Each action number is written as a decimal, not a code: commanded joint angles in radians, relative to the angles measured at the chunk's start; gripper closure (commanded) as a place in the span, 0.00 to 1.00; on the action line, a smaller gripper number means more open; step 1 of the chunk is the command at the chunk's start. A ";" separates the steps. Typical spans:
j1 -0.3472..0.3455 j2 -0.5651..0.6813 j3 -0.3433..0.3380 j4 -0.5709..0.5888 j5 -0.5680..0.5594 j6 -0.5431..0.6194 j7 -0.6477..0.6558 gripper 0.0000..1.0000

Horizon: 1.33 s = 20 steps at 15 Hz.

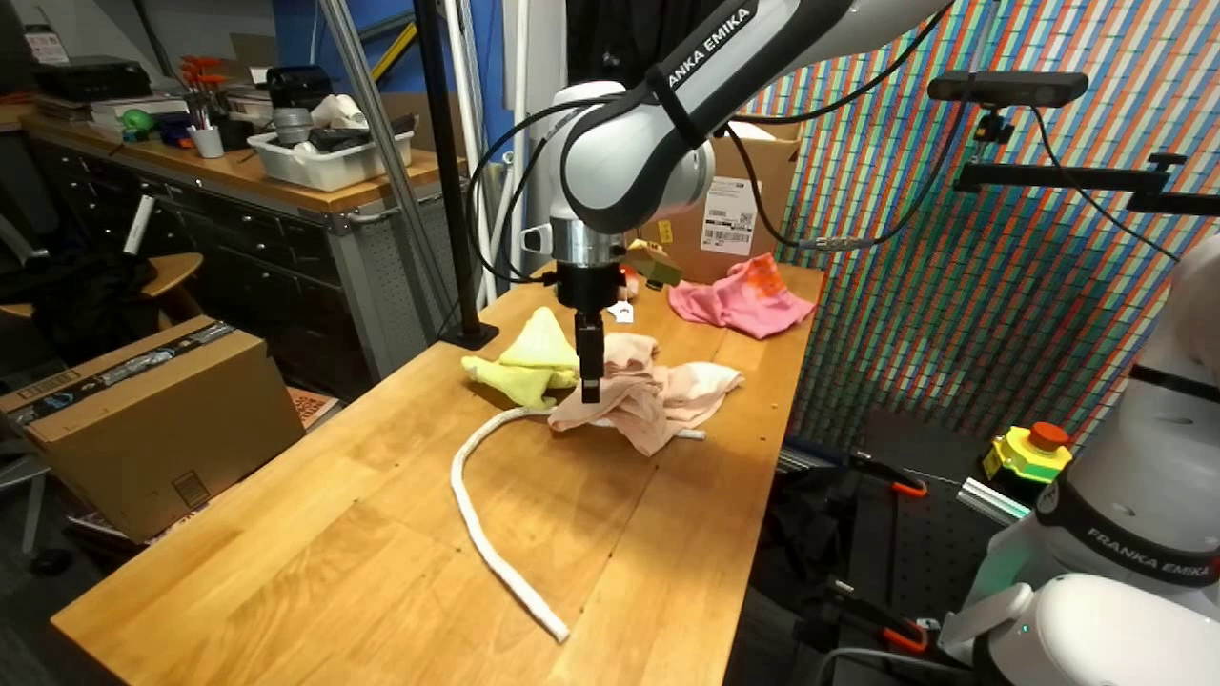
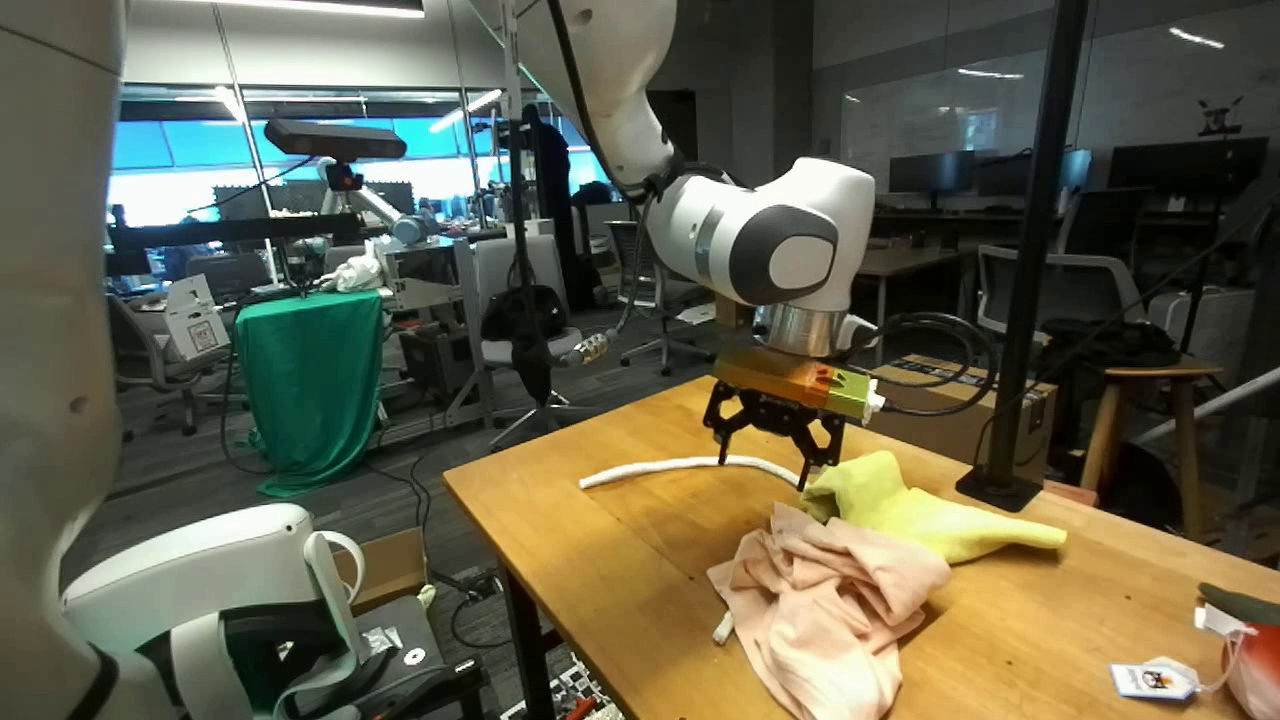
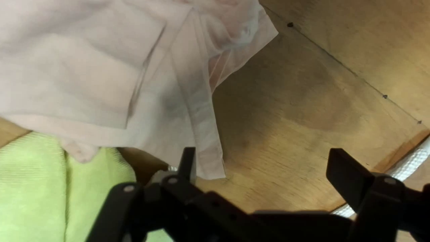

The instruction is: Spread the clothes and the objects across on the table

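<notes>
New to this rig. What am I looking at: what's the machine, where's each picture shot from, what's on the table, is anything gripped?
The machine is a jointed robot arm ending in a two-fingered gripper that points down at a wooden table. Two pictures come from cameras outside the robot, looking at the table from different places. The third is taken from the wrist, so the gripper's fingers show large at the bottom.

On the table, a peach cloth lies bunched over part of a white cord, with a yellow cloth beside it. A pink cloth lies farther along, near an edge. In an exterior view, a red thing with a tag is cut off by the frame.

Nothing is held: the jaws stand wide apart.
</notes>
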 commanded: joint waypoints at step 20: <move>0.058 0.071 -0.010 0.020 -0.255 0.188 0.066 0.00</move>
